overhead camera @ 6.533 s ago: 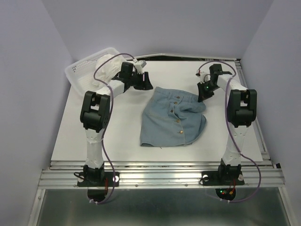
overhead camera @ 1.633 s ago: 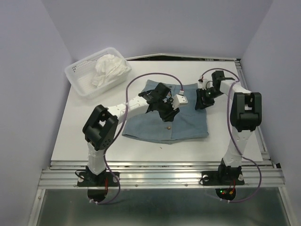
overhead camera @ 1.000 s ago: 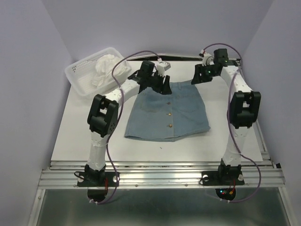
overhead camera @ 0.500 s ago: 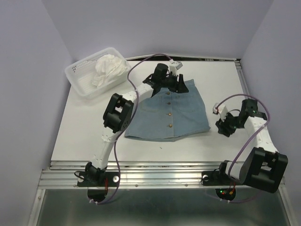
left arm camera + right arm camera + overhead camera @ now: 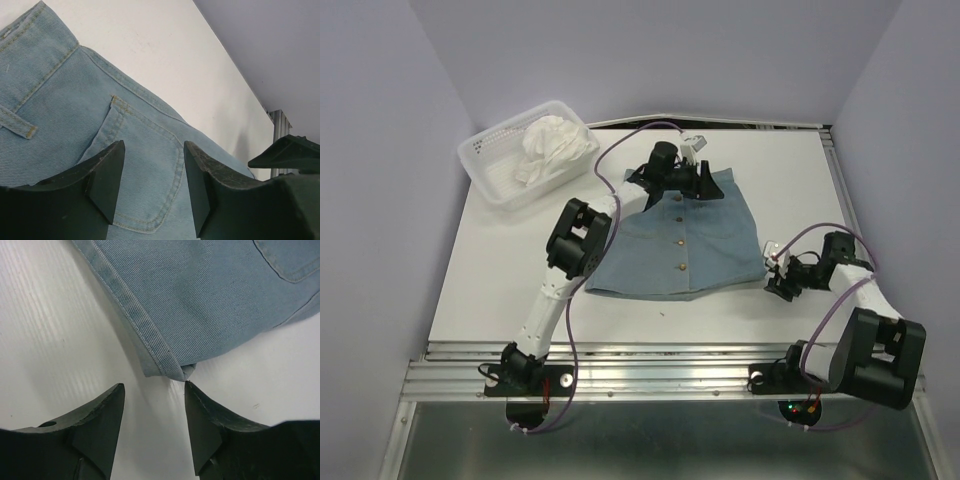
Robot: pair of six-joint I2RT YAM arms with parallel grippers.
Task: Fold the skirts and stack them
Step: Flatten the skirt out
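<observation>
Two skirts: the blue skirt (image 5: 680, 245) lies flat, buttons up, on the table (image 5: 480, 270); the white skirt (image 5: 548, 145) sits bunched in the basket (image 5: 485, 160). Left gripper (image 5: 154, 147) spread over the blue skirt's pocket, pinching nothing. Right gripper (image 5: 154, 387) spread at its hem corner, empty.

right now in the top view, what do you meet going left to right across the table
white basket holding the white skirt → blue skirt → right end effector
</observation>
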